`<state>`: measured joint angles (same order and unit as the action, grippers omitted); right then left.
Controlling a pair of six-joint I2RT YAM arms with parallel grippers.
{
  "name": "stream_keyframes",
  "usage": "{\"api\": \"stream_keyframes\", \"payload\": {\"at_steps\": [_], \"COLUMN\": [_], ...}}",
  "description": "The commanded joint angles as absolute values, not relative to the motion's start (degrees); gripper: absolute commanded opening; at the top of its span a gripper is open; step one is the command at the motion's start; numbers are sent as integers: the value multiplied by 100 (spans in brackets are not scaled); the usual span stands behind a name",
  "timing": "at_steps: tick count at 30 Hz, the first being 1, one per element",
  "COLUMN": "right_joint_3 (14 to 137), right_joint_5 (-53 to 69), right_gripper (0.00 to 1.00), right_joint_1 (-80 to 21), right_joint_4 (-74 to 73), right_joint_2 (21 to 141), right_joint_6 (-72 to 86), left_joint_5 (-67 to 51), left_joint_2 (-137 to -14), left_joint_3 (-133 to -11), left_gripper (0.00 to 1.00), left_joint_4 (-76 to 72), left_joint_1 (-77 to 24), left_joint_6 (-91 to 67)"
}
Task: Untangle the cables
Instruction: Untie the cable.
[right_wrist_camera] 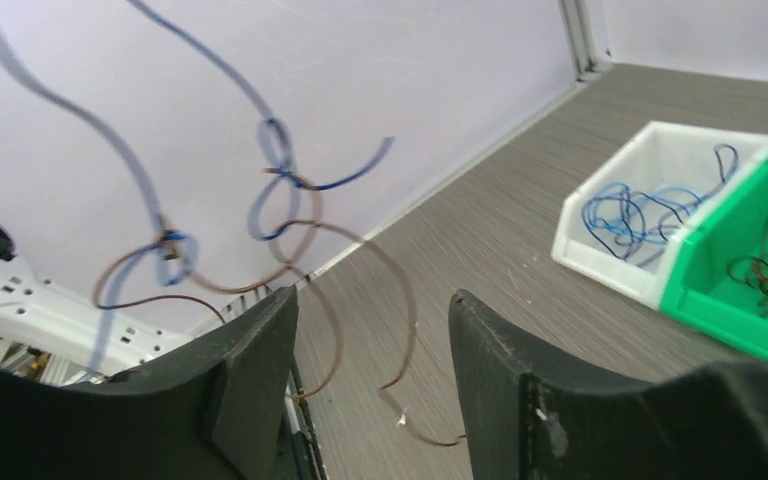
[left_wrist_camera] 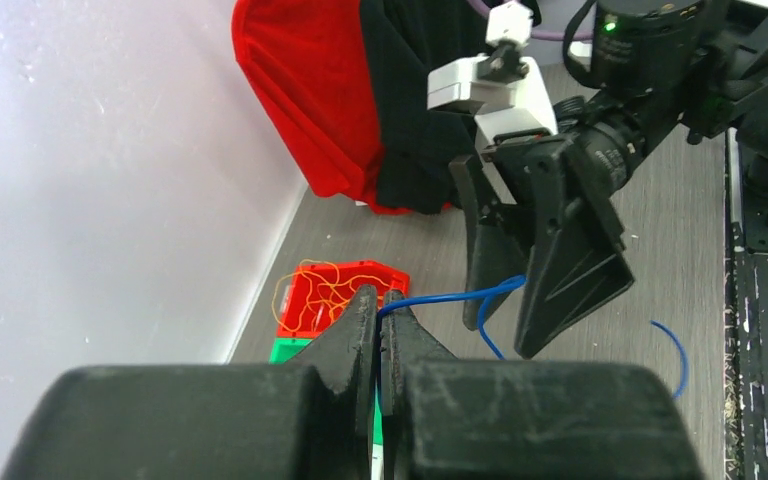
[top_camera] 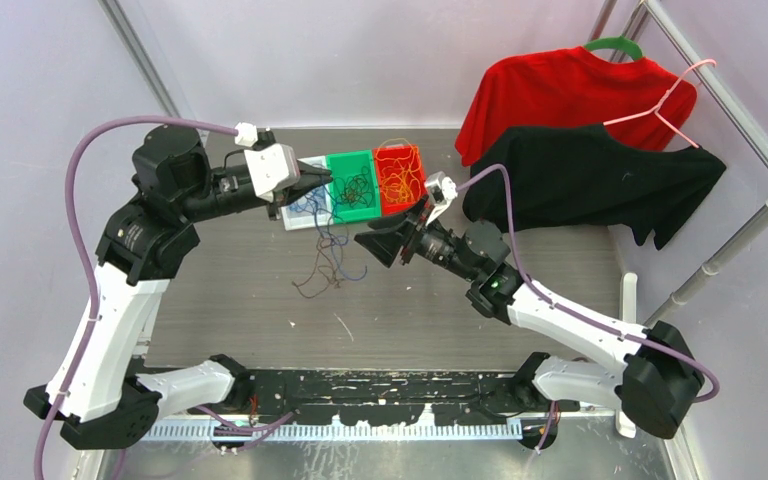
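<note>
The cables (top_camera: 328,255) are a knotted bunch of blue and brown strands dangling from my left gripper (top_camera: 317,180) down to the table. In the left wrist view that gripper (left_wrist_camera: 380,300) is shut on a blue cable (left_wrist_camera: 450,297), which runs toward my right gripper (left_wrist_camera: 503,335). The right gripper (top_camera: 373,246) stands open beside the hanging strands. In its own view the right gripper (right_wrist_camera: 372,295) is wide apart, and the blue and brown loops (right_wrist_camera: 278,175) hang just ahead of it, a brown end (right_wrist_camera: 400,310) curling between the fingers without being pinched.
Three bins sit in a row at the back: white (top_camera: 298,212) with blue wires, green (top_camera: 352,160) with dark wires, red (top_camera: 400,152) with orange wires. A red shirt (top_camera: 560,95) and a black shirt (top_camera: 600,180) hang on a rack (top_camera: 750,130) at right.
</note>
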<state>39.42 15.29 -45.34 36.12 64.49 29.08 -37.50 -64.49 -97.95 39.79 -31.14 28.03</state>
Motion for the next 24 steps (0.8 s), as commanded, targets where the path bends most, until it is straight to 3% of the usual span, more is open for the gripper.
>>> {"api": "stream_keyframes", "payload": {"at_steps": [1, 8, 16, 24], "right_joint_3": [4135, 4291, 4473, 4587], "right_joint_5": [1559, 1737, 1366, 1701], "right_gripper": [58, 55, 60, 61], "right_joint_1": [-4772, -5049, -5088, -5276], "right_joint_4": [4019, 4420, 4243, 4999], "right_joint_2": [6334, 6864, 7227, 7668], "right_joint_6": [2994, 3170, 2834, 3326], "left_joint_5": [-3548, -3540, -3584, -3552], "left_joint_2": [-6294, -6339, -6370, -6426], "left_joint_3": [-9681, -9722, -9864, -9902], "left_gripper": [0, 0, 0, 0], "left_joint_4": [3408, 3367, 3371, 3220], "left_joint_1": [-3148, -3164, -3190, -3212], "left_joint_6": [2402, 2304, 2168, 2116]}}
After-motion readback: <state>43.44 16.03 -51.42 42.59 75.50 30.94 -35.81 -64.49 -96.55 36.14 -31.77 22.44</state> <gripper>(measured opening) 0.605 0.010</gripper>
